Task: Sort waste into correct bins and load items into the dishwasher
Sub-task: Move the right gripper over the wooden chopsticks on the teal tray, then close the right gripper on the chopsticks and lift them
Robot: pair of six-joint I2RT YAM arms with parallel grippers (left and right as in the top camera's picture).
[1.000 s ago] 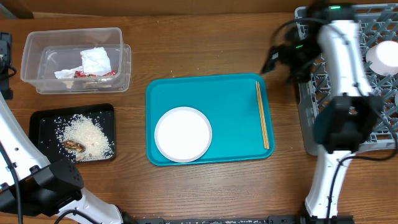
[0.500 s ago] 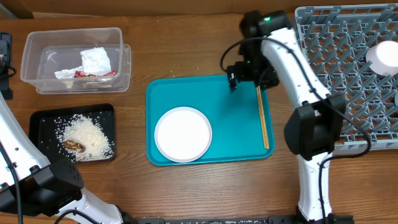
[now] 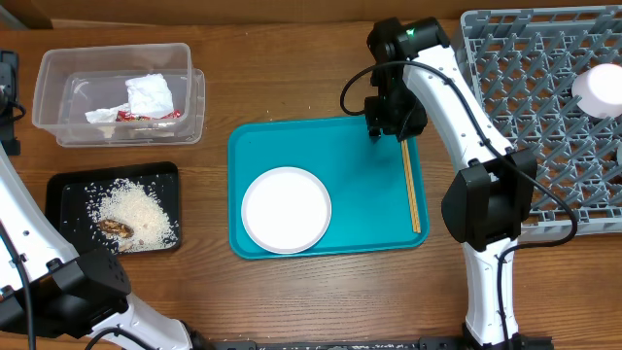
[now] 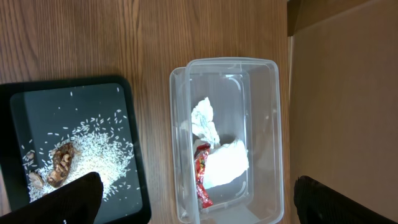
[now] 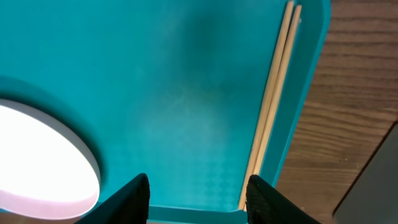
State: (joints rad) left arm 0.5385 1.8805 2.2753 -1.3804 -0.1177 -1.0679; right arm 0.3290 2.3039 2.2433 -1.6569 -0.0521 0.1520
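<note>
My right gripper (image 3: 387,124) (image 5: 198,202) hangs open over the far right corner of the teal tray (image 3: 360,165), nothing between its fingers. The wooden chopsticks (image 3: 411,180) (image 5: 270,106) lie along the tray's right rim, just beside the right fingertip. The white plate (image 3: 286,209) (image 5: 37,155) sits at the tray's near left. My left gripper (image 4: 199,205) is wide open above the clear tub (image 3: 117,92) (image 4: 227,74), which holds the napkin (image 4: 227,163) and red wrapper (image 4: 202,180). Rice (image 3: 136,212) and the brown scrap (image 4: 59,165) lie in the black tray (image 3: 73,185).
The grey dish rack (image 3: 544,117) fills the far right of the table, with a white bowl (image 3: 598,89) at its right side. Bare wooden tabletop separates the teal tray from the bins and from the rack.
My right arm has swung left from the dish rack to the teal tray's far right corner, and its jaws have narrowed. The left arm has not moved.
</note>
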